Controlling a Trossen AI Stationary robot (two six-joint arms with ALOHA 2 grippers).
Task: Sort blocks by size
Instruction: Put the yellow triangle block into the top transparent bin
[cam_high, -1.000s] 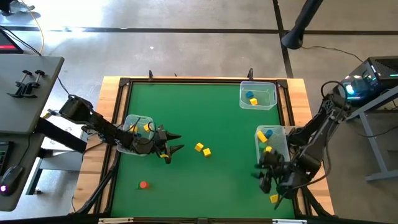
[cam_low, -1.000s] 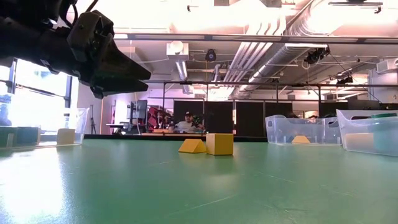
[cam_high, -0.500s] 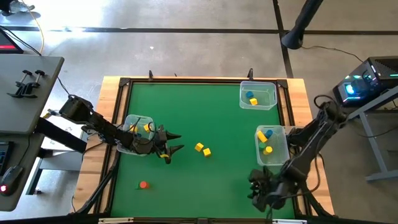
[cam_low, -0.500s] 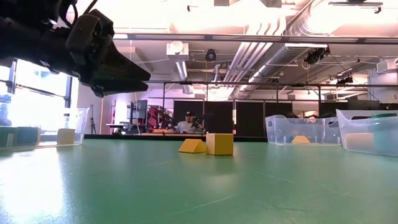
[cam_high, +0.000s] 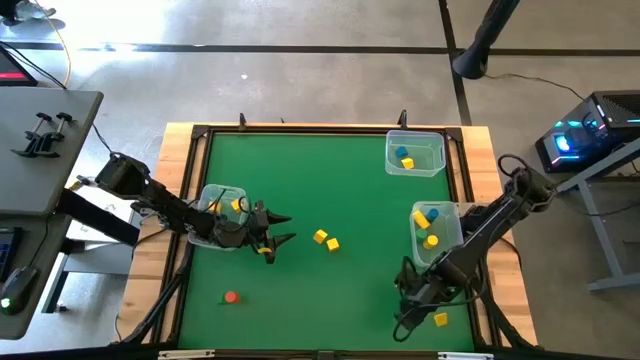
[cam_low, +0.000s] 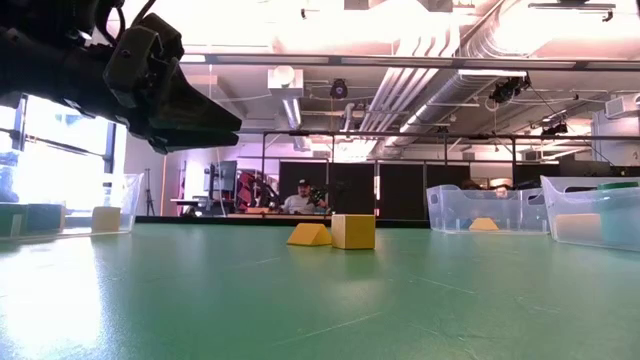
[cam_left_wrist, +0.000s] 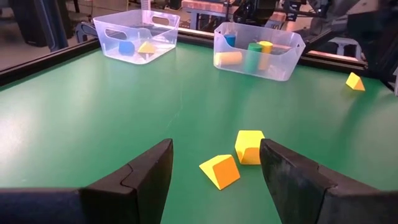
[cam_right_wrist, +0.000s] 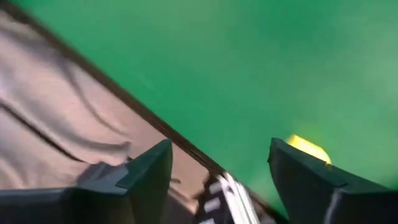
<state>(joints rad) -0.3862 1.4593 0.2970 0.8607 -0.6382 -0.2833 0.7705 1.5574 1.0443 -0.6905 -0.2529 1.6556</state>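
From above, the left gripper (cam_high: 278, 229) is seen held over the green table (cam_high: 330, 180) beside a clear bin (cam_high: 222, 196), fingers spread wide and empty. Two yellow blocks (cam_high: 326, 240) are found mid-table and an orange-red block (cam_high: 231, 297) near the front. The right gripper (cam_high: 408, 312) is moving at the front right corner by a yellow block (cam_high: 441, 319); its spread can't be judged here.

Low down, a yellow wedge (cam_low: 309, 235) is shown touching a yellow cube (cam_low: 353, 231).

In the left wrist view, that pair is framed between its wide-open fingers (cam_left_wrist: 152, 169).

In the right wrist view, fingers (cam_right_wrist: 149, 169) are seen well apart, nothing held.
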